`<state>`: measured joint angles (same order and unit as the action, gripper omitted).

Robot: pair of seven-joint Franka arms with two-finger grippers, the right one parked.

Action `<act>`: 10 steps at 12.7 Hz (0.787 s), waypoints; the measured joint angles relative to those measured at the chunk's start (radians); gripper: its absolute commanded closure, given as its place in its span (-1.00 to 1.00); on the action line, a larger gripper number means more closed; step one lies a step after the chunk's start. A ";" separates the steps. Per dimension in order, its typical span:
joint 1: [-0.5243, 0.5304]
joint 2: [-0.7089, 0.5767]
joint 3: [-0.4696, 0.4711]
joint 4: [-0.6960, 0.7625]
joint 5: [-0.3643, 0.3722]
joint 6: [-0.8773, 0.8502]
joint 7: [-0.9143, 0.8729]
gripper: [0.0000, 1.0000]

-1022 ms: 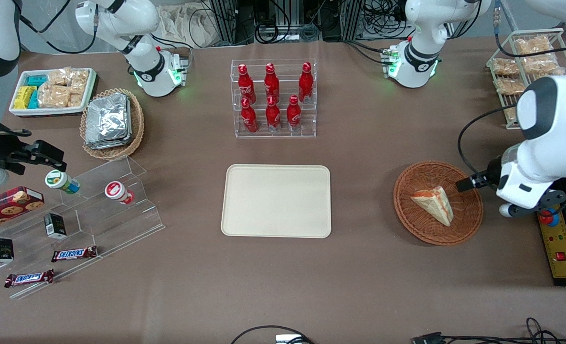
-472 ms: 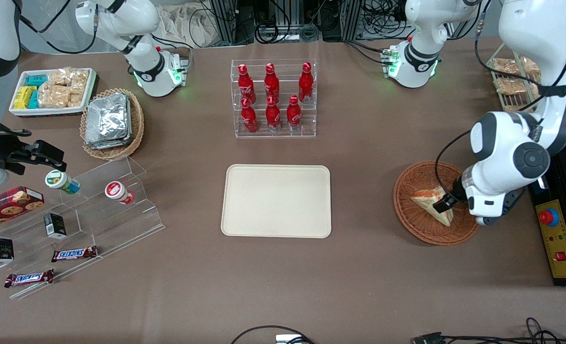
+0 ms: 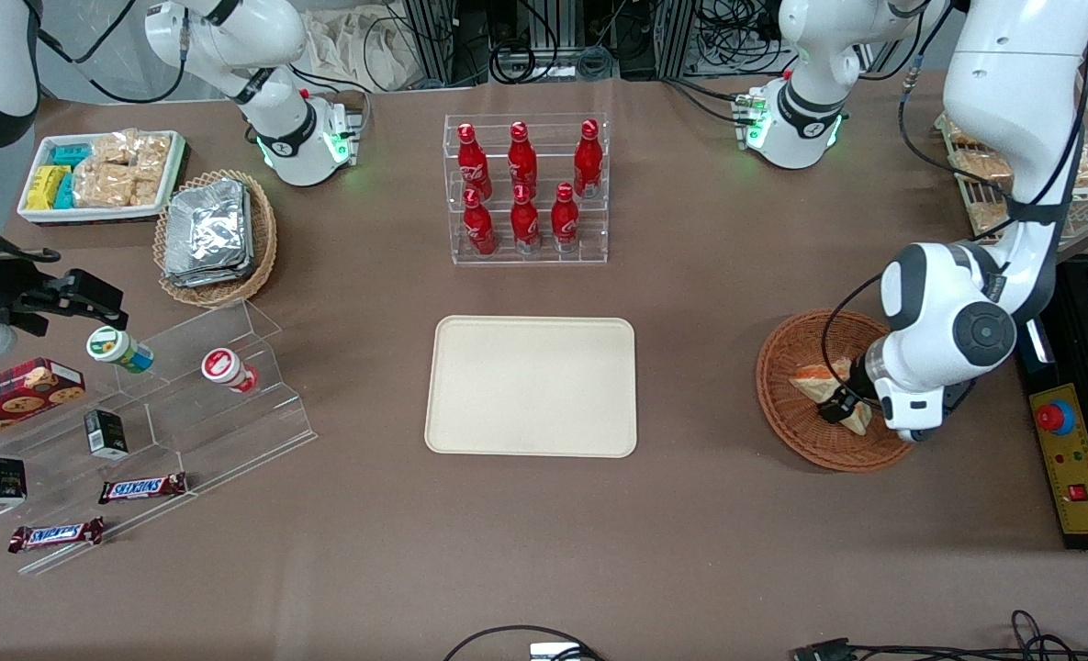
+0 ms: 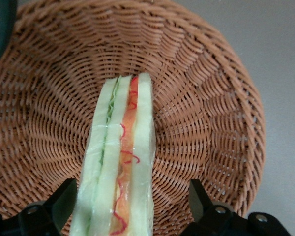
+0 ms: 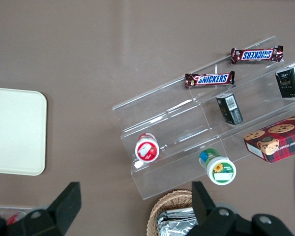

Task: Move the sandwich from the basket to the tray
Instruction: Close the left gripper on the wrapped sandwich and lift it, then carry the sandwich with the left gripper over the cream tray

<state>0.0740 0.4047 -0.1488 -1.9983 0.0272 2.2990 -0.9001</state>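
**Wicker bowl, wedge between the fingers**

Reddish-brown wicker forms the round basket point(image 3: 805, 441), which sits toward the working arm's end of the table, well apart from the cream tray point(image 3: 532, 386). In it lies the sandwich point(image 4: 119, 162), a triangular wedge resting with its cut edge turned up to the wrist camera. The gripper point(image 3: 839, 407) is over the basket, spread wide, with 1 finger point(image 4: 59, 206) on each flat face of the wedge and a clear gap on both sides; nothing is pinched yet.

The step in hand looks like the grasp itself. To do it well, the fingers should probably come a little lower so the pads meet the broad bread faces rather than the top edge, then close gently and evenly. The wedge seems soft and wrapped in clear film, so a hard squeeze could crush it and a light one might let the film slip. Lifting straight up before travelling would keep it off the raised rim.

The bread is pale, with 2 filling bands, green and orange-red. The basket's weave is coarse and ribbed, its walls shallow and sloping. The tray is smooth, flat, low-rimmed, with rounded corners.
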 measured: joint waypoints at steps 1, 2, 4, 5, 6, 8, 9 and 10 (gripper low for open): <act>-0.002 0.008 0.000 0.000 0.000 0.001 -0.008 -0.56; -0.004 0.013 0.000 0.000 0.000 0.001 -0.011 0.02; -0.005 0.018 0.000 0.000 0.000 0.003 -0.015 1.00; -0.006 0.018 0.000 0.000 0.003 0.003 -0.015 1.00; -0.007 0.017 0.000 0.002 0.009 0.003 -0.017 1.00; -0.008 0.014 0.000 0.022 0.013 0.002 -0.026 1.00; -0.009 0.008 0.000 0.047 0.014 -0.017 -0.026 1.00; -0.009 0.000 -0.001 0.086 0.016 -0.076 -0.024 1.00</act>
<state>0.0651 0.4043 -0.1500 -1.9122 0.0435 2.2228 -0.9242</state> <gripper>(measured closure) 0.656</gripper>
